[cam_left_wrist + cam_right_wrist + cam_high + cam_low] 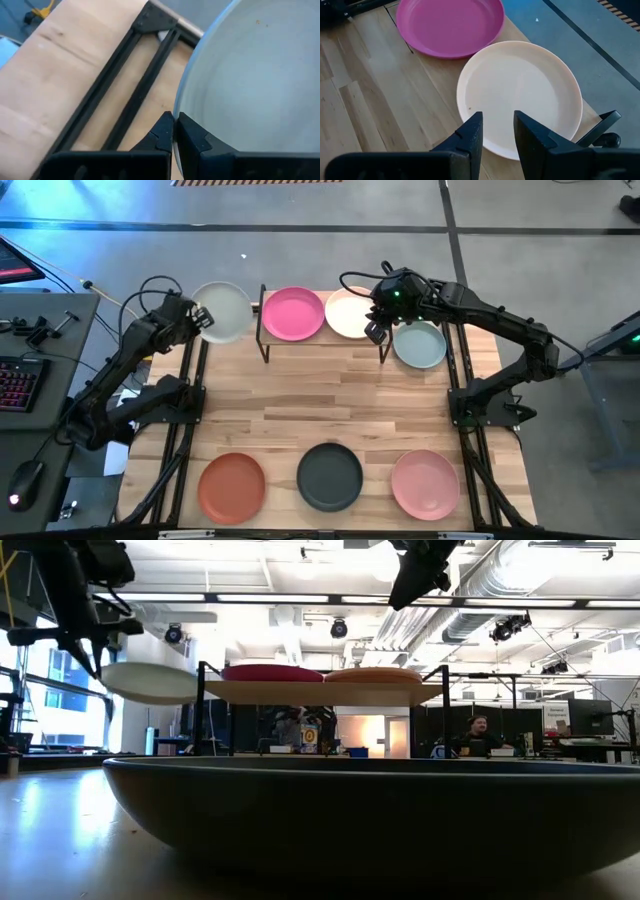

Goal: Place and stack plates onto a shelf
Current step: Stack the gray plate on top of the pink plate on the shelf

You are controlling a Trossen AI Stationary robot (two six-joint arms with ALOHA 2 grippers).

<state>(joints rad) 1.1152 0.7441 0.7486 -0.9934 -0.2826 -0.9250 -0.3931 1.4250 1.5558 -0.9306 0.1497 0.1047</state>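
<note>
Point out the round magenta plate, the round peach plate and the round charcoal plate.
Round magenta plate [293, 313]: high view, centre of its bowl.
Round peach plate [520, 95]: right wrist view, middle of its inner surface.
Round charcoal plate [330, 476]: high view, centre.

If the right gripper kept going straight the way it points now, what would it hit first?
Probably the peach plate on the shelf: the right gripper hangs over it with open, empty fingers aimed at its near part. How far above it the gripper hangs is unclear.

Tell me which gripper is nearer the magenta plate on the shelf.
Right. The right gripper hovers open over the peach plate, right beside the magenta plate. The left gripper is off the shelf's far end, shut on a grey-green plate.
</note>
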